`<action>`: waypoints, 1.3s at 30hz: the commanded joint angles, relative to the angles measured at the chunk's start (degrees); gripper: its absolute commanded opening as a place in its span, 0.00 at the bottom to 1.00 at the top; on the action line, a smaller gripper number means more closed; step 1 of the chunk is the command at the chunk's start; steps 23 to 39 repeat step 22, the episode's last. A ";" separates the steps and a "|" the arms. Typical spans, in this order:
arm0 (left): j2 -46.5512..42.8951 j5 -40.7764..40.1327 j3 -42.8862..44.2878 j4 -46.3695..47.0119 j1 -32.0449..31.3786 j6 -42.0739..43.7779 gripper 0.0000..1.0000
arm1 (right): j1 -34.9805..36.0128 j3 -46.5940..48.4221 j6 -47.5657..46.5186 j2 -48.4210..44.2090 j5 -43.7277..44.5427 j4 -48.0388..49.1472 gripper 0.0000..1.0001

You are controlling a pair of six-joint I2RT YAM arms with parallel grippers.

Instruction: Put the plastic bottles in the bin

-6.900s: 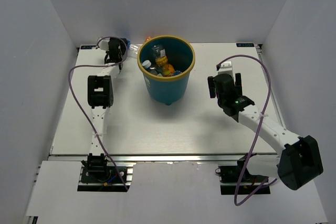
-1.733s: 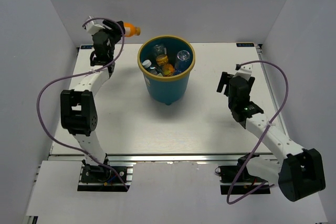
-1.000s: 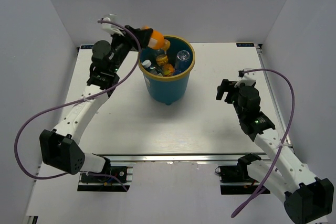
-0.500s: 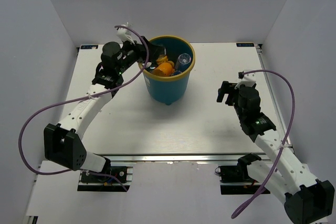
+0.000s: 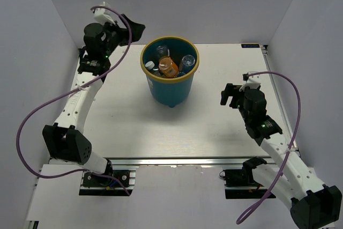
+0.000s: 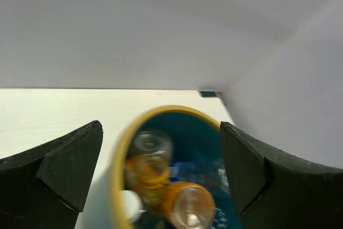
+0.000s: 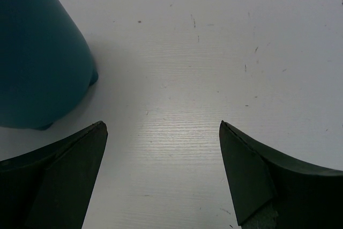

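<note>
The dark teal bin [image 5: 163, 90] with its yellow-tan rim stands at the back middle of the table. Several plastic bottles lie inside it. A stubby orange one [image 5: 169, 68] is on top, with clear ones [image 5: 187, 60] beside it. My left gripper [image 5: 136, 29] hangs open and empty, raised to the upper left of the bin. In the left wrist view the bin's rim [image 6: 114, 165] and the orange bottle [image 6: 188, 206] show blurred between the open fingers, below the left gripper [image 6: 159, 132]. My right gripper [image 5: 229, 96] is open and empty, well above the table to the right of the bin.
White walls close in the table on the left, back and right. In the right wrist view the bin's wall [image 7: 32, 52] fills the upper left, ahead of the open right gripper [image 7: 161, 127] over bare white table [image 7: 214, 52].
The left gripper opened over the bin and the orange bottle dropped in. The left arm then drew back up and to the left. The right arm stayed still.
</note>
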 commanded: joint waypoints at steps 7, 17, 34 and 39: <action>-11.47 -23.73 -6.38 -15.72 5.80 0.32 0.98 | -0.18 1.76 2.36 -2.91 1.92 -0.31 0.89; -34.68 -41.08 -37.25 -17.47 5.80 -9.53 0.98 | -0.18 -1.31 6.49 -8.52 5.79 2.22 0.89; -35.83 -38.55 -36.99 -17.40 5.80 -8.39 0.98 | -0.18 -2.63 5.44 -10.90 3.68 4.85 0.90; -35.83 -38.55 -36.99 -17.40 5.80 -8.39 0.98 | -0.18 -2.63 5.44 -10.90 3.68 4.85 0.90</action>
